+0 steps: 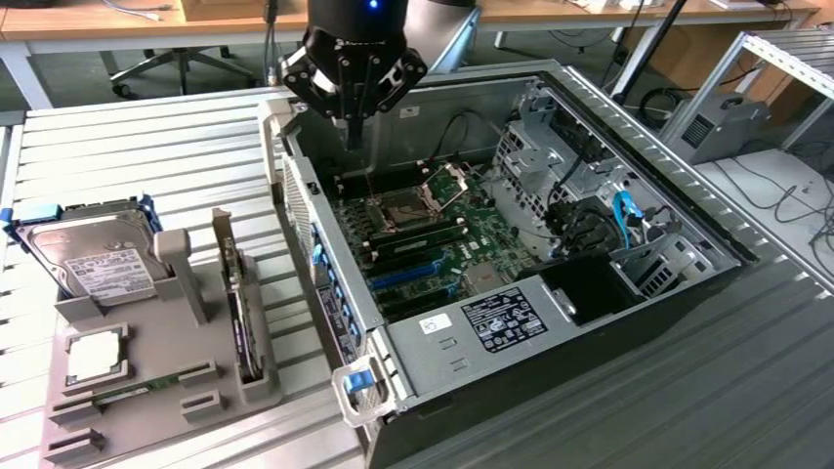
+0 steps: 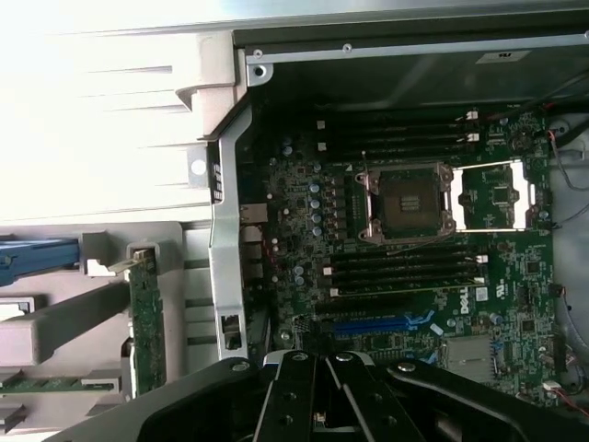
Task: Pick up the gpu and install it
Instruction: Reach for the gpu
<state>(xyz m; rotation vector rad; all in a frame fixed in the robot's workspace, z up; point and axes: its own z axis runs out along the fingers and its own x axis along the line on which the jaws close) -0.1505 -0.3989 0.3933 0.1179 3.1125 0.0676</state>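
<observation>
The gpu [image 1: 238, 305] stands on edge in a slot of the grey holder [image 1: 195, 293] at the exterior view's left, its silver bracket at the far end. In the wrist view the gpu [image 2: 145, 318] shows as a narrow green board beside the case wall. My gripper [image 1: 354, 135] hangs over the far corner of the open computer case [image 1: 319, 210], above the motherboard and apart from the gpu. Its black fingers are shut with nothing between them. My gripper [image 2: 318, 405] looks down on the motherboard's blue expansion slots [image 2: 368, 324].
The holder also carries a silver hard drive [image 1: 94, 259], a square chip [image 1: 94, 354] and a green memory stick [image 1: 131, 391]. Inside the case are the open processor socket [image 1: 414, 200], memory slots, drive cages with cables [image 1: 587, 215] and a power supply [image 1: 502, 318].
</observation>
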